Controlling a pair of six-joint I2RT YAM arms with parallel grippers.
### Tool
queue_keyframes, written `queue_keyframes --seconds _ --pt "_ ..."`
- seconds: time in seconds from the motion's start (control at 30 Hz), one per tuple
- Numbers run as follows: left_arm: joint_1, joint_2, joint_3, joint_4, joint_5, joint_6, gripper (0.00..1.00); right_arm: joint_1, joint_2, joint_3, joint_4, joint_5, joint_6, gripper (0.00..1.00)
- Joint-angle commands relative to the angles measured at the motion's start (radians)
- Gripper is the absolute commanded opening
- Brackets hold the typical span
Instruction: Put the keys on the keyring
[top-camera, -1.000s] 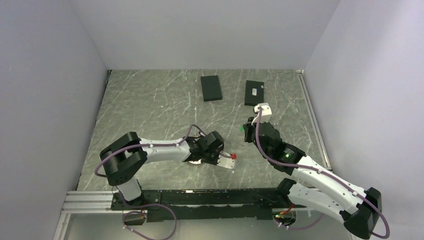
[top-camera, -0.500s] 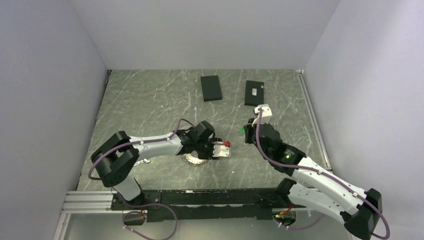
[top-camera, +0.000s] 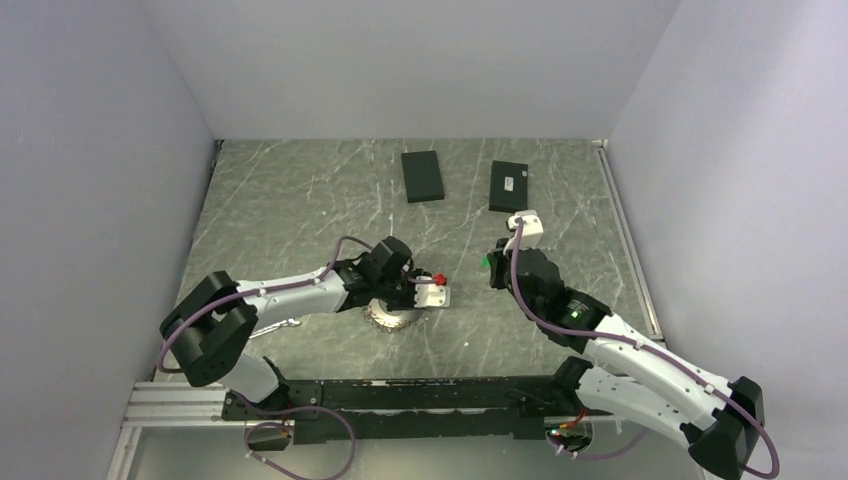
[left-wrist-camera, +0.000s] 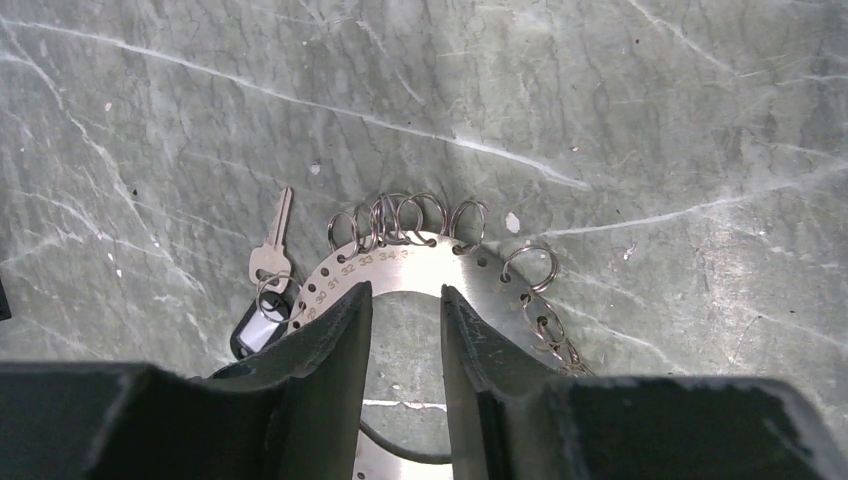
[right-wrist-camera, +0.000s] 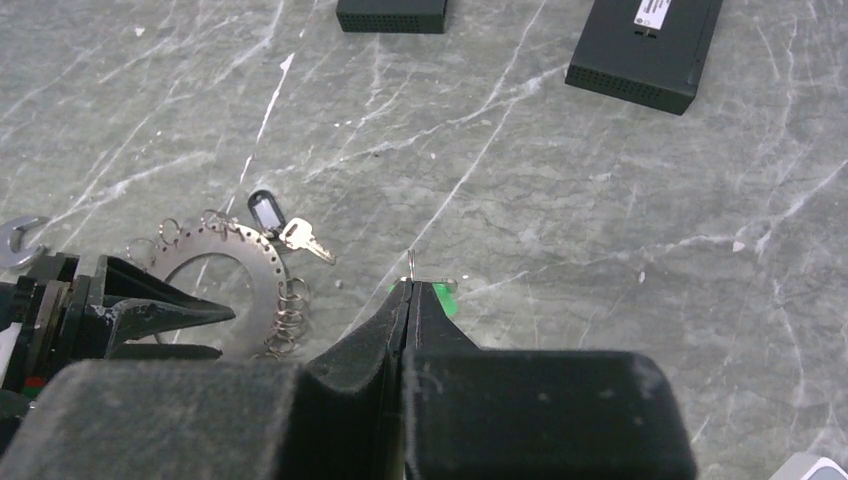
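The keyring (left-wrist-camera: 400, 262) is a grey metal disc with numbered holes, an open centre and several small split rings on its edge; it also shows in the top view (top-camera: 385, 318) and the right wrist view (right-wrist-camera: 262, 275). A silver key (left-wrist-camera: 272, 250) with a black tag (left-wrist-camera: 258, 328) lies at its back right edge. My left gripper (left-wrist-camera: 405, 290) is open with a narrow gap, its tips over the ring's inner edge. My right gripper (right-wrist-camera: 408, 285) is shut on the thin wire ring of a green-tagged key (right-wrist-camera: 445, 300), held above the table right of the keyring.
Two flat black boxes (top-camera: 422, 175) (top-camera: 509, 186) lie at the back of the grey marble table. A small silver metal piece (top-camera: 280, 325) lies left of the keyring. White walls close in the left, back and right sides.
My left gripper has risen a little and moved slightly farther from the bases, ending over the keyring. The right arm has barely moved and still holds the green-tagged key.
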Motion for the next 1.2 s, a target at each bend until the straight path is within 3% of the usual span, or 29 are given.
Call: queue_keyframes --seconds 0.0,0.23,0.9,1.17 --pt "0.0 0.021 -0.02 0.108 0.051 -0.002 0.36 -0.001 -0.018 -0.006 0.046 -0.003 -0.004 0.0" --pt "0.0 0.084 -0.023 0.176 0.078 0.024 0.34 -0.002 -0.021 -0.009 0.043 -0.003 -0.004 0.0" --pt "-0.027 0.086 -0.001 0.049 0.036 0.101 0.34 -0.003 -0.016 -0.012 0.047 -0.003 -0.003 0.0" --pt "-0.043 0.101 0.0 0.071 0.023 0.096 0.36 -0.002 -0.009 -0.011 0.051 -0.006 -0.004 0.0"
